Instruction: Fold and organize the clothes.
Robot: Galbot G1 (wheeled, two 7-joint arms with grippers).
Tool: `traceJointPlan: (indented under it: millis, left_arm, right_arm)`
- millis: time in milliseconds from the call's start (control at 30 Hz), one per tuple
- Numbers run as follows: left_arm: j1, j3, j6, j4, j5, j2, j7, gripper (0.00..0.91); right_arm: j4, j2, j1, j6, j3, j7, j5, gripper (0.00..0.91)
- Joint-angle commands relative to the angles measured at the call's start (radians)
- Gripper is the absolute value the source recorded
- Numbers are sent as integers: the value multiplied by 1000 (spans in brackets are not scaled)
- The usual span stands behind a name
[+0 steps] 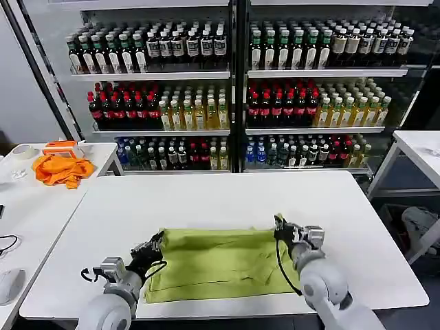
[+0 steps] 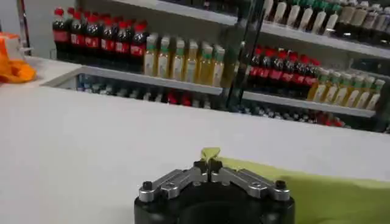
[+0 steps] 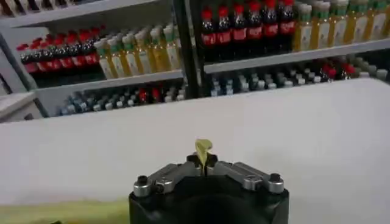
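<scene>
The lime-green T-shirt [image 1: 220, 263] is folded, its far edge held up off the table by both grippers, near the front of the white table [image 1: 227, 199]. My left gripper [image 1: 159, 238] is shut on its far left corner, and a tuft of green cloth [image 2: 210, 153] pokes out between the closed jaws. My right gripper [image 1: 278, 224] is shut on the far right corner, where a small green tip [image 3: 203, 148] stands up past the jaws. More of the shirt [image 2: 317, 192] trails off beside the left gripper. No print shows on the upper face.
An orange cloth [image 1: 63, 168] and a roll of tape [image 1: 23, 152] lie on a side table to the left. Shelves of bottles [image 1: 240, 89] stand behind the table. Another white table [image 1: 421, 148] sits at the right. Bare tabletop stretches beyond the shirt.
</scene>
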Motion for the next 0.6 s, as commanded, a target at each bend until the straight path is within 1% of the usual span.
traceJointPlan:
  millis: [33, 100, 167, 200, 233, 267, 300, 433, 600]
  left_arm:
    - [61, -3, -2, 5, 17, -13, 1, 20]
    - [65, 0, -2, 14, 27, -19, 2, 20]
    - [71, 4, -1, 18, 45, -29, 5, 30]
    - [76, 4, 0, 19, 54, -35, 5, 151]
    - [79, 3, 0, 18, 56, -40, 4, 333]
    - [81, 1, 1, 16, 55, -45, 3, 846]
    - [83, -1, 4, 14, 55, -47, 3, 907]
    - [97, -1, 11, -16, 51, -56, 4, 907]
    - [105, -8, 6, -53, 71, -62, 1, 907]
  right_arm:
    - [66, 7, -131, 5, 32, -3, -32, 0]
    - [51, 15, -128, 5, 29, -2, -38, 0]
    - [36, 19, -119, -4, 26, 11, -39, 0]
    - [32, 20, -112, -11, 26, 17, -39, 141]
    - [26, 18, -106, -12, 24, 18, -39, 333]
    - [22, 18, -103, -10, 24, 17, -40, 605]
    - [21, 18, -102, -10, 25, 14, -42, 907]
    - [37, 19, -109, -6, 33, -2, -49, 907]
    - [89, 13, -164, 4, 56, -19, -87, 907]
